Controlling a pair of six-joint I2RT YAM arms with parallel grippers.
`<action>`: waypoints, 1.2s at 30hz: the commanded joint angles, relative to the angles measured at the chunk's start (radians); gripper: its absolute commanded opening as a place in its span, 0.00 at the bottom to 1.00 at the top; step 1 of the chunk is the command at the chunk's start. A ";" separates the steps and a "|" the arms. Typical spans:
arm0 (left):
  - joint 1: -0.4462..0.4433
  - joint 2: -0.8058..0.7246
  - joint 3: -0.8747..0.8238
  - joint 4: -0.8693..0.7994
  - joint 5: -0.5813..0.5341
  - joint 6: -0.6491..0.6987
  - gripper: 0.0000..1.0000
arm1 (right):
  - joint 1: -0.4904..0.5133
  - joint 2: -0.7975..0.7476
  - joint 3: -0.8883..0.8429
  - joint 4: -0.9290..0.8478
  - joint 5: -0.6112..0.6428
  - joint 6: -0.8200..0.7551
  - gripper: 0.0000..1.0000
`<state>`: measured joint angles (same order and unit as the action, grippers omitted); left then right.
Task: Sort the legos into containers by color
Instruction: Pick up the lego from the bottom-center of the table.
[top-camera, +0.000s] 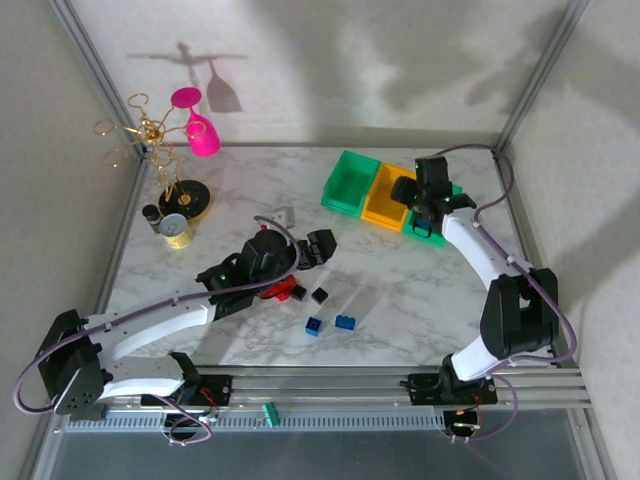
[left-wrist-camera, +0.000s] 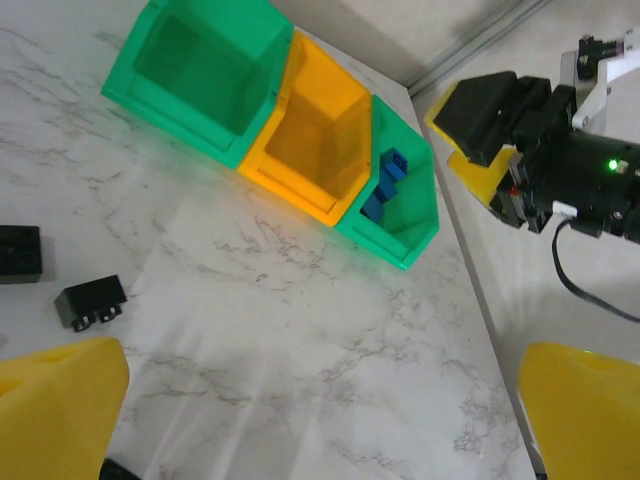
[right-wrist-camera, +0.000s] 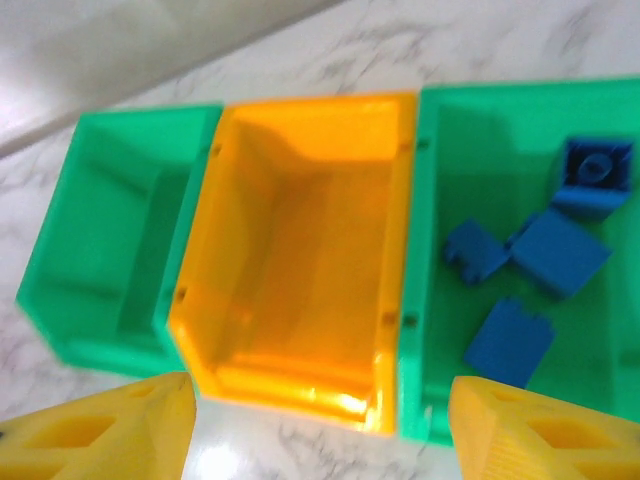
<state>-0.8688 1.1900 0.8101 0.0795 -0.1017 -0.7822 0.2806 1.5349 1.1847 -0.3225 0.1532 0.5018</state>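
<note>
Nearest the lens, the right pincer (right-wrist-camera: 315, 425): fingers (right-wrist-camera: 100, 435) stood wide apart with nothing between them, poised just above the front lip of the yellow bin (right-wrist-camera: 300, 230). Joined to the yellow bin on one side, the right-hand green bin (right-wrist-camera: 470, 140) held four boxed blue bricks (right-wrist-camera: 555, 250). Joined on the other side, the left-hand green bin (right-wrist-camera: 120, 230) was empty, as was the yellow bin itself. Next entry, the left pincer (top-camera: 322, 245): likewise agape and unladen, hanging over the bench (top-camera: 420, 300) well to the near-left of the yellow bin. Loose stock, all well short of the yellow bin on its near side: two black bricks (top-camera: 319, 295), two loose blue bricks (top-camera: 345, 322), and a red piece (top-camera: 275, 292) partly hidden under the left arm. Judged step: fetching the next brick. Handling note: the left pincer looked better placed for a black brick. It should descend squarely, straddle one brick alone across its flat sides, close firmly and lift clear. Release should come low inside an empty bin, once the right arm is clear of the row.
</note>
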 joint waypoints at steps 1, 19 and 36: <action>0.006 -0.048 -0.040 -0.054 -0.030 -0.006 1.00 | 0.044 -0.051 -0.057 -0.064 -0.029 0.023 0.69; 0.004 -0.249 -0.184 -0.208 0.010 -0.001 1.00 | 0.385 -0.172 -0.286 -0.226 -0.014 0.169 0.77; 0.004 -0.315 -0.258 -0.204 0.023 -0.071 1.00 | 0.730 -0.141 -0.422 -0.178 -0.013 0.477 0.91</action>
<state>-0.8688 0.8764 0.5716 -0.1177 -0.0929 -0.8394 0.9821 1.3693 0.7826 -0.5198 0.1345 0.9016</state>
